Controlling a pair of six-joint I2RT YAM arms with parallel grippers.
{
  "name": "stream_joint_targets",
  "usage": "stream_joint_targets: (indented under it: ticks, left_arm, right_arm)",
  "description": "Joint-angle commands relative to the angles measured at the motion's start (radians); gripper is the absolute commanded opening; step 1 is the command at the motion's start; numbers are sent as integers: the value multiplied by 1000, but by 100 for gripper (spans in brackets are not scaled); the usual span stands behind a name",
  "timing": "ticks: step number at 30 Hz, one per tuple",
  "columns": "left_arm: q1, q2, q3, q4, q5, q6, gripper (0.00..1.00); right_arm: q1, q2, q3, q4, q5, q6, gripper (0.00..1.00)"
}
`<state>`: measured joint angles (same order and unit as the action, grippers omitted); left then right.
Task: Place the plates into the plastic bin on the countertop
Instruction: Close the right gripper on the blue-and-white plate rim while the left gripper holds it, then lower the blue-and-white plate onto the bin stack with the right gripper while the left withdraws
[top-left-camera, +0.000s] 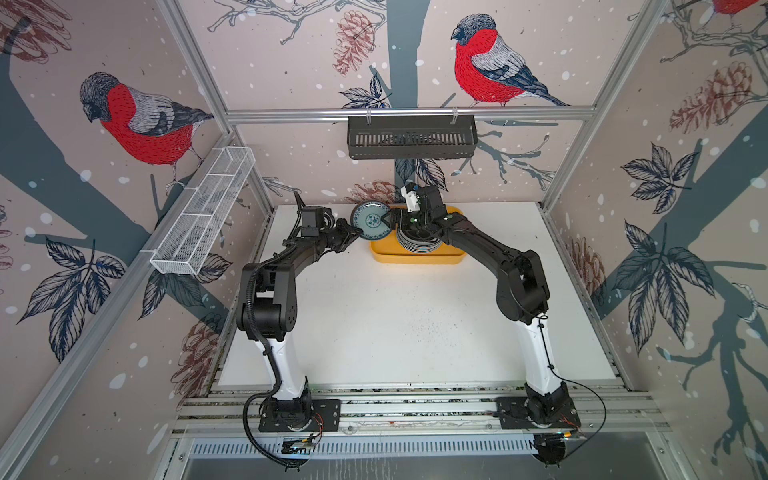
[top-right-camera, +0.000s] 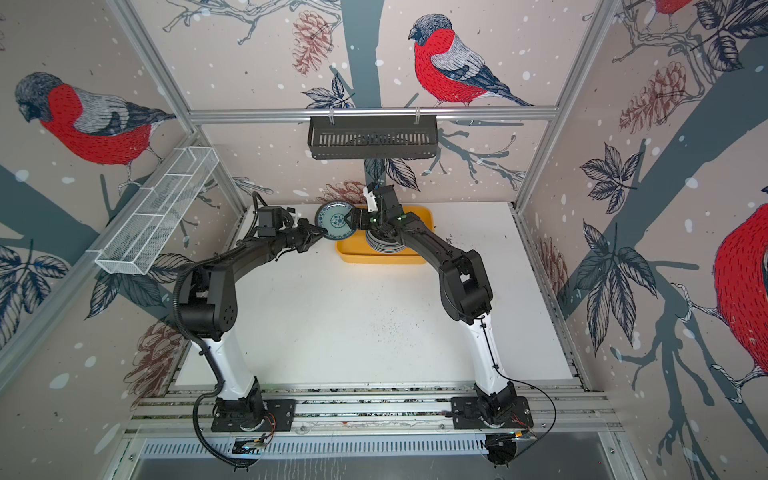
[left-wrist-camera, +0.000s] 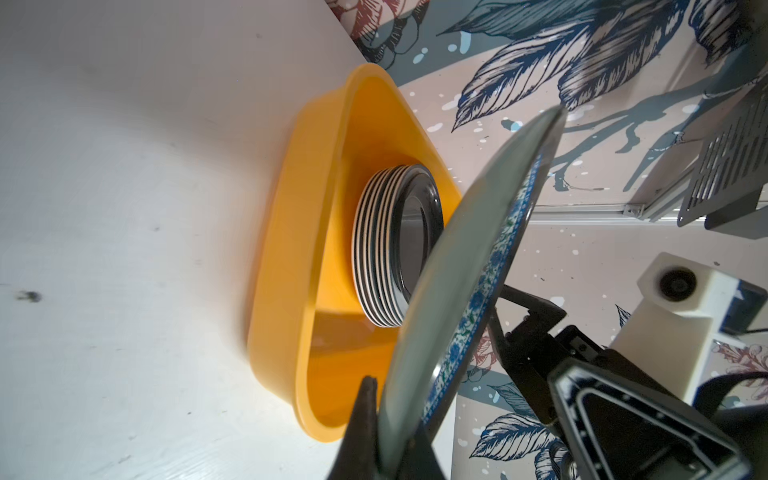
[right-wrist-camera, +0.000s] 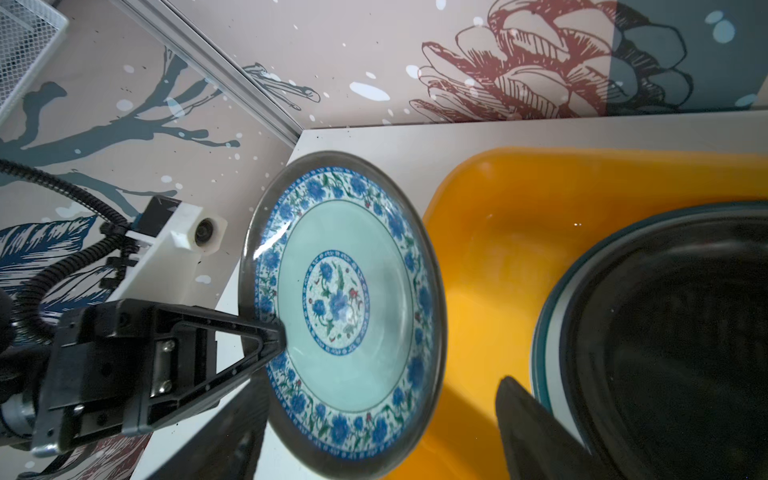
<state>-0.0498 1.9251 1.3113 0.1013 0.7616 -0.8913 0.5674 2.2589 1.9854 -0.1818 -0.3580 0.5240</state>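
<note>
Pinches with the left hand the lower left rim of a small grey-blue plate, fingers shut tight on front and back of the edge, as seen left of centre in the right wrist view. Holds that plate tipped steeply, nearly on edge, clear of the surface, at upper centre in both top views. Shows on the plate's face a pale aqua well, a blue floral medallion in the middle, a broad rim band of blue flowers with green leaves and small red specks on white, and a dark grey outer lip. Shows a plain pale grey-green underside in the left wrist view. Poses the right hand at the plate's right edge, fingers spread wide; cannot tell whether either finger touches it. Places the plate just beside the left end of the plastic bin, overlapping it in both top views. Farther out, that bin: a shallow yellow tray with rounded corners and a glossy inside, set on the white surface near its far edge, upper centre of the frame. Inside the bin, a neat stack of plates, edges banded white and dark, topped by a dark glossy plate, partly hidden under the right arm in both top views.
</note>
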Motion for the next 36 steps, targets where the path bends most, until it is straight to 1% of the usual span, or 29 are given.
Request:
stream_joint_targets:
  ticks: [1, 4, 6, 11, 14, 18, 21, 23, 24, 25, 27, 28, 29, 33, 36]
  left_arm:
    - [-5, 9, 15, 25, 39, -1, 0]
    - [-7, 22, 32, 21, 47, 0, 0]
    - [-7, 29, 40, 18, 53, 3, 0]
    - [-8, 28, 40, 30, 59, -1, 0]
    - [-7, 29, 33, 47, 71, -11, 0]
    - [-7, 25, 23, 65, 76, -18, 1]
    - [-7, 23, 8, 99, 86, -40, 2]
    - [-7, 22, 3, 117, 93, -51, 4]
    - [-8, 22, 3, 120, 93, -52, 6]
    - [-7, 20, 2, 122, 93, -53, 9]
    - [-7, 15, -1, 131, 90, -57, 21]
    - [-7, 11, -4, 139, 90, -59, 27]
    - [-8, 6, -7, 143, 86, -58, 35]
    - [-5, -20, -25, 166, 60, -52, 43]
    - [4, -43, -50, 188, 37, -53, 54]
  right_arm:
    - [-1, 8, 18, -21, 8, 3, 77]
    - [-1, 11, 11, -22, 8, 17, 65]
    - [-3, 10, 1, -19, 13, 26, 54]
    - [-12, 5, -23, 4, 8, 51, 42]
    - [-22, -1, -51, 38, -15, 80, 33]
    - [-36, -25, -111, 105, -38, 127, 23]
    - [-40, -34, -130, 119, -43, 140, 15]
    - [-42, -36, -131, 119, -50, 140, 14]
    - [-43, -38, -131, 120, -51, 139, 11]
    - [-42, -38, -131, 119, -50, 140, 11]
    - [-44, -39, -129, 118, -50, 142, 8]
    - [-46, -40, -129, 117, -50, 143, 7]
    - [-51, -43, -131, 118, -50, 147, 6]
    - [-65, -57, -144, 129, -56, 169, 5]
    - [-81, -79, -170, 142, -52, 187, 5]
